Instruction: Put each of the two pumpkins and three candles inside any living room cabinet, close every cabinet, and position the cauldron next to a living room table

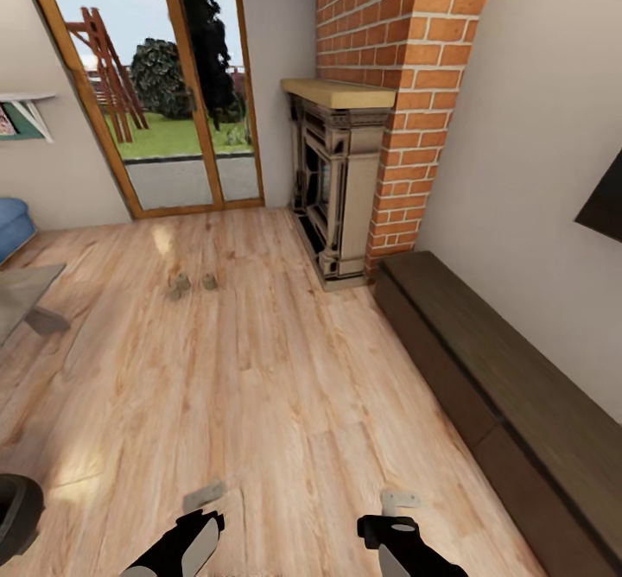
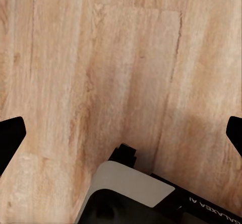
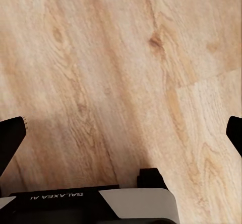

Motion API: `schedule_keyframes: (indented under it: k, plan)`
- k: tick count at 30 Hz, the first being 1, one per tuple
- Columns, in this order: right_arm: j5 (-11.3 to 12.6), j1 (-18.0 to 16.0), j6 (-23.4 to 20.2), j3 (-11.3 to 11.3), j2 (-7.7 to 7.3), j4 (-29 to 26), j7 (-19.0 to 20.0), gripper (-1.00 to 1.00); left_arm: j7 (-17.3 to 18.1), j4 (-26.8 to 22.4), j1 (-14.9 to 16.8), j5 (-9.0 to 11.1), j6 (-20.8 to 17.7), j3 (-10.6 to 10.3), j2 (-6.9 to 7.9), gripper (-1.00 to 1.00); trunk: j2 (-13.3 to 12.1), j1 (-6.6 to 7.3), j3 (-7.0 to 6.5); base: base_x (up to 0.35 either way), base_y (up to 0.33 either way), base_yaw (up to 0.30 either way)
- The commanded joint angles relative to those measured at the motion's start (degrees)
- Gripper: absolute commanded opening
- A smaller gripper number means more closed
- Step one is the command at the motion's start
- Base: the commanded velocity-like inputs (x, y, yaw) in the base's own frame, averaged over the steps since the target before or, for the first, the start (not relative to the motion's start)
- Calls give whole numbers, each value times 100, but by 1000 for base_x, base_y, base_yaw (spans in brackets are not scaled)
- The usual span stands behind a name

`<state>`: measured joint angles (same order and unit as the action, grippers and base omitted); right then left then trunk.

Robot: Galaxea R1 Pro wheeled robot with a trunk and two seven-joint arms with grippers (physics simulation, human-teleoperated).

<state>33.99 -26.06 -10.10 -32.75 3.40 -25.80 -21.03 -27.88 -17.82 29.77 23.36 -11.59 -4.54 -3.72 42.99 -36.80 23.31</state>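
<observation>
Three candles (image 1: 192,283) were seen on the bare floor (image 1: 285,387) near the fireplace (image 1: 333,188), not yet put away. The cabinet (image 1: 510,387) was shut. The cauldron (image 1: 15,516) was at the robot's left. Both grippers' jaws were spread, empty.

Pale plank wooden flooring (image 1: 285,387) is running across the room, catching soft daylight that is coming through the tall wood-framed glass doors (image 1: 164,85) looking onto a green garden. A red brick chimney breast (image 1: 406,85) is rising above an ornate grey fireplace with a tan mantel (image 1: 337,188), standing against plain cream walls (image 1: 527,145). A grey low table (image 1: 26,301) and a blue cushioned seat (image 1: 13,223) are sitting at the left side.
</observation>
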Motion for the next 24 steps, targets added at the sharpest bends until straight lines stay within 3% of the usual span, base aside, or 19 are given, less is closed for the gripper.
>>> schedule_keyframes:
  k: [1,11,24]
  plan:
    - [34,-5,-27,-47,-6,-13,-50,100,-42,-11,2,29,-36,-47,3,100,5,-1,7,0,0,291]
    - [30,-5,-21,-47,-19,-15,3,100,-42,-11,2,33,-36,-47,3,100,5,-1,7,0,0,277]
    - [29,-5,-18,-47,-24,-20,29,100,-42,-11,2,28,-36,-47,6,100,5,-1,7,38,0,30]
